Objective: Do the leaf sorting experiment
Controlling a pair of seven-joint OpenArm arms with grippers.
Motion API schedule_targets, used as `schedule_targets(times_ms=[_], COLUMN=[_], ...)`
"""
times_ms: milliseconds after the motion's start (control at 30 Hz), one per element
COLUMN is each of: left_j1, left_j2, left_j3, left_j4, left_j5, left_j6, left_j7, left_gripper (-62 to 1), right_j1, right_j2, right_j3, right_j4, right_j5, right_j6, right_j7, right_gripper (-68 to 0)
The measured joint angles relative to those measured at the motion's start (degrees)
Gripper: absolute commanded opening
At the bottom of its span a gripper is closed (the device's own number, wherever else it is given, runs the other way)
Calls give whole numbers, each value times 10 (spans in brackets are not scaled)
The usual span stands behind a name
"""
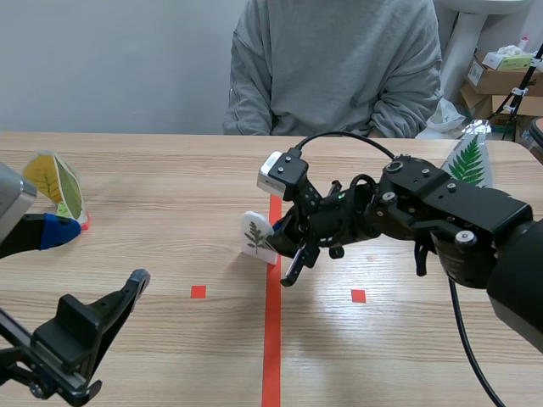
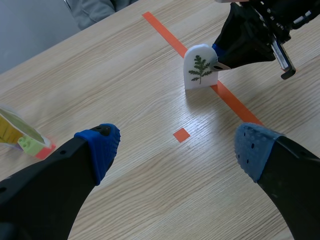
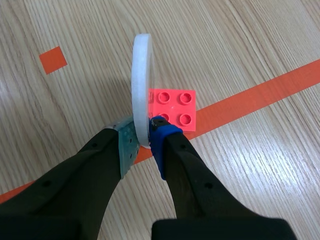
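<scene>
Light wooden table [image 1: 170, 195]: the work surface, crossed by an orange-red tape line [image 1: 271, 339] running away from the robot. A person in a grey sweatshirt [image 1: 335, 64] sits at the far edge.

Right gripper [image 3: 142, 137]: reaches in to the tape line, its two pads pressed against opposite faces of the white arch-topped leaf card [image 2: 200, 67], near the card's edge.

Left gripper [image 2: 177, 145]: spread wide, holding nothing, high over the table and well apart from the card.

White arch-topped leaf card: stands upright at the tape line, slightly to the robot's left of it. It appears to rest on the table, though a slight lift cannot be ruled out. Judged as light, stiff and thin. Its smooth faces could slip, so it is best taken flat across both faces, as here. A grip on the edge alone would let it pivot. The face turned to the left arm carries a small dark green compound leaf.

Red studded toy brick [image 3: 175, 105]: lies on the tape at the card's foot and seems to be its base. The joint could part under a sideways pull.

Yellow and green leaf cards [image 1: 55, 185]: stand at the table's left. A fern card [image 1: 468, 161] stands at the far right.
</scene>
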State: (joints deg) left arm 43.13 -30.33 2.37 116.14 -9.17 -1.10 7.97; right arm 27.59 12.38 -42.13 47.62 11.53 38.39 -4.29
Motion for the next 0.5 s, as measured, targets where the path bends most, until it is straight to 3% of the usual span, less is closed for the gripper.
schedule_targets(times_ms=[300,500], left_j1=[0,0], left_j2=[0,0], left_j3=[0,0], left_j4=[0,0], left_j5=[0,0], left_j6=[0,0], left_j7=[0,0], left_gripper=[-114,-114], right_j1=[0,-25], right_j2=[3,39], right_j3=[6,72], right_j4=[0,45], right_j5=[4,59], right_j6=[-2,-15], right_j7=[0,-28], right_gripper=[-654,-656])
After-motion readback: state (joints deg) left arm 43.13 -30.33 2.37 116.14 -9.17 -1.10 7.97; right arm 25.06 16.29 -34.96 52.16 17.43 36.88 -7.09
